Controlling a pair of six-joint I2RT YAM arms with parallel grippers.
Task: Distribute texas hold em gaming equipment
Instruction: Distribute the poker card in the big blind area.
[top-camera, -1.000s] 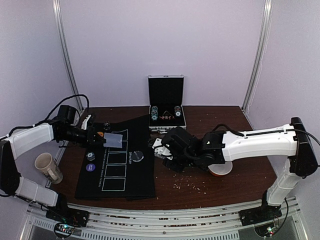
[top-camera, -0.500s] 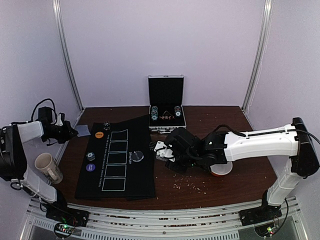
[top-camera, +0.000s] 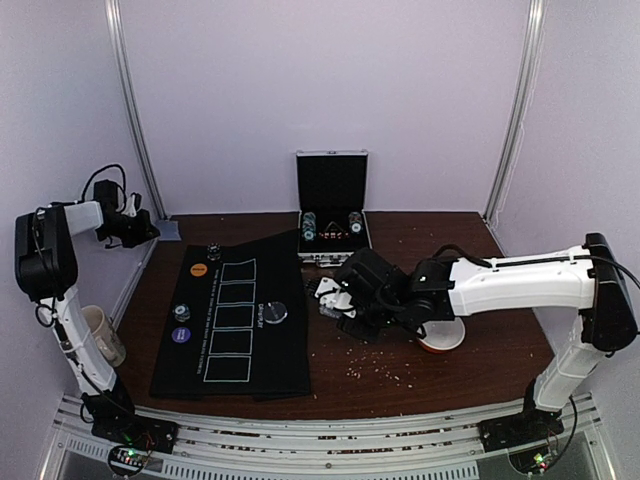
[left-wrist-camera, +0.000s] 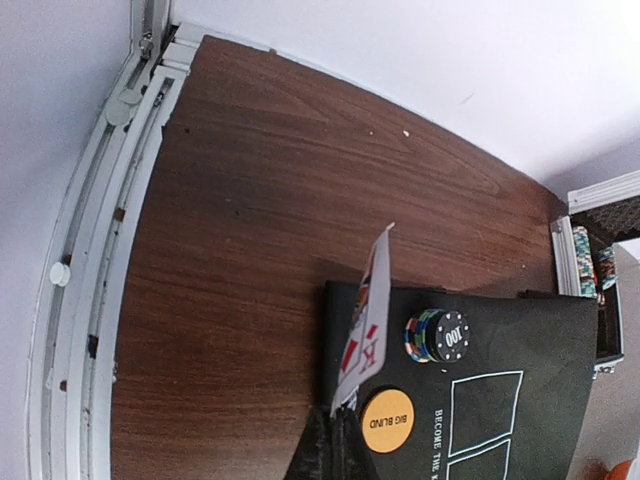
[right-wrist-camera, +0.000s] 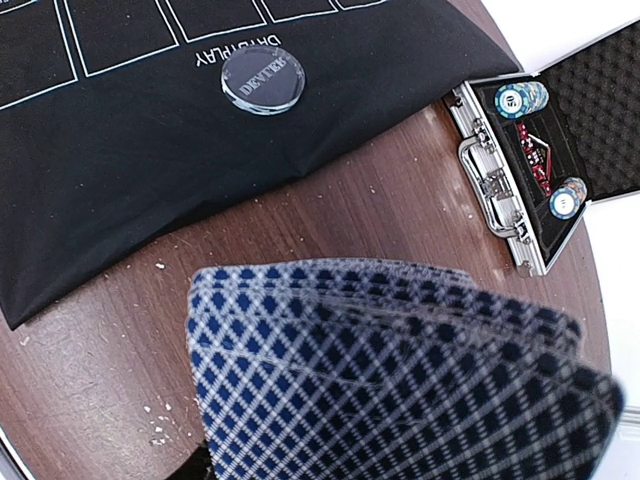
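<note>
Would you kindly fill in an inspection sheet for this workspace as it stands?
Surface: brown table; black mat on its left part; open case at the back.
Job's things: single card, card deck, chip stack, orange button, dealer button.
Clutter: mug, bowl, crumbs.
Grippers: left gripper shut on single card; right gripper shut on card deck.
Cables: black cable looping at left arm.
Surroundings: white walls, metal posts.

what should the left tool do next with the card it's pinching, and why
Probably lower and release the card onto the table: the left tool is shut on one card near the far left corner, off the black mat.
</note>
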